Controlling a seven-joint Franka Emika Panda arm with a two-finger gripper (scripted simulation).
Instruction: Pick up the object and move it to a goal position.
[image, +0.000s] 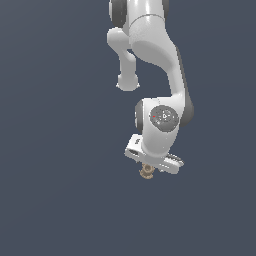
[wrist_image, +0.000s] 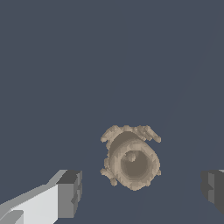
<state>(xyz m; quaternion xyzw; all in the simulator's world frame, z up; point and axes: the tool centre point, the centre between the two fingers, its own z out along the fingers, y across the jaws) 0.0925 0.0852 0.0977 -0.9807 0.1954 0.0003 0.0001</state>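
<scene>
Wrist view is showing the gripper (wrist_image: 140, 190) standing spread wide, one grey finger pad (wrist_image: 70, 192) on each side of the object (wrist_image: 131, 159) and neither touching it. The object is sitting between the two fingers, nearer the lighter one, on a flat slate-blue floor (wrist_image: 109, 57). One object only: tan-brown, a short cylinder with a hollow round end and a bumpy flared rim. Exterior view is showing the smooth white arm (image: 155, 55) hanging just over it.
</scene>
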